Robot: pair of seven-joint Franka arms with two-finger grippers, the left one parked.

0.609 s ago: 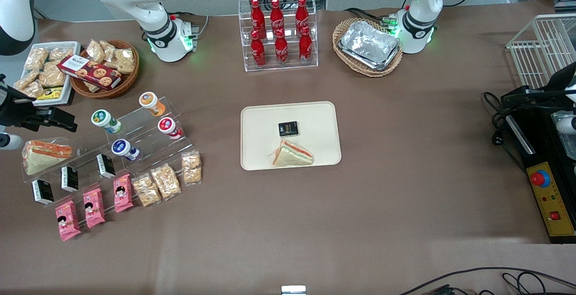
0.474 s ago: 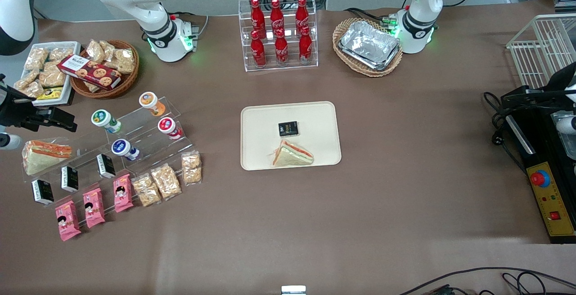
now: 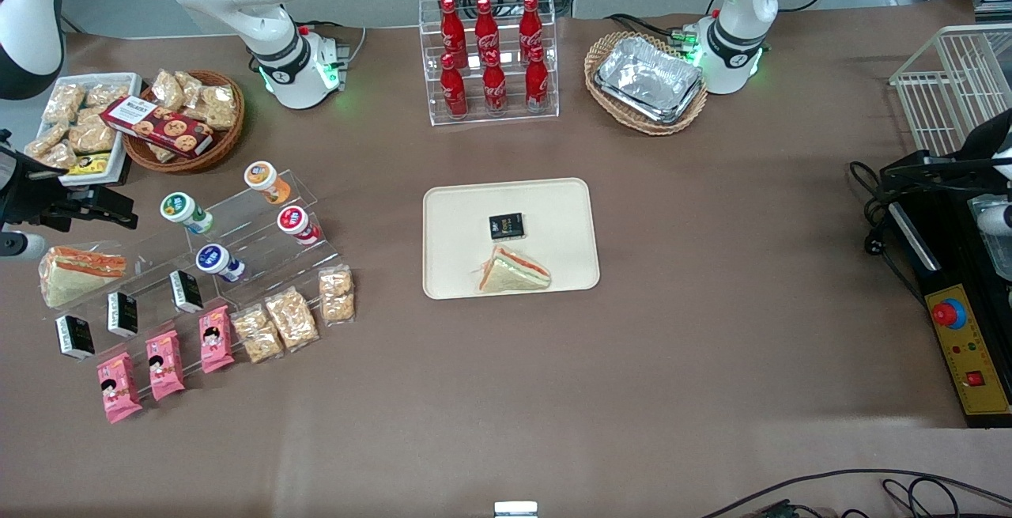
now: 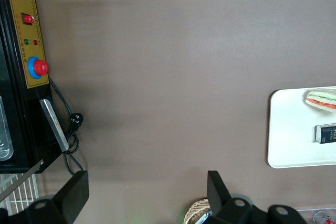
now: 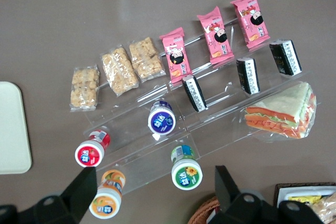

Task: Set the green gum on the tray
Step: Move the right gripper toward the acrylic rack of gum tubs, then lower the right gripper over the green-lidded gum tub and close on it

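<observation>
The green gum, a small white bottle with a green lid, lies on a clear stepped stand toward the working arm's end of the table. It also shows in the right wrist view. My right gripper is open and empty, raised above the table beside the stand and apart from the bottle. In the right wrist view the gripper has its fingers wide apart, with the green gum between them and below. The cream tray lies mid-table and holds a black pack and a sandwich. Its edge shows in the right wrist view.
The orange-lidded, red-lidded and blue-lidded bottles share the stand. A wrapped sandwich, black packs, pink packets and snack bars lie nearer the camera. A wicker basket of biscuits and a cola rack stand farther back.
My right gripper has not moved. Nothing else has moved either.
</observation>
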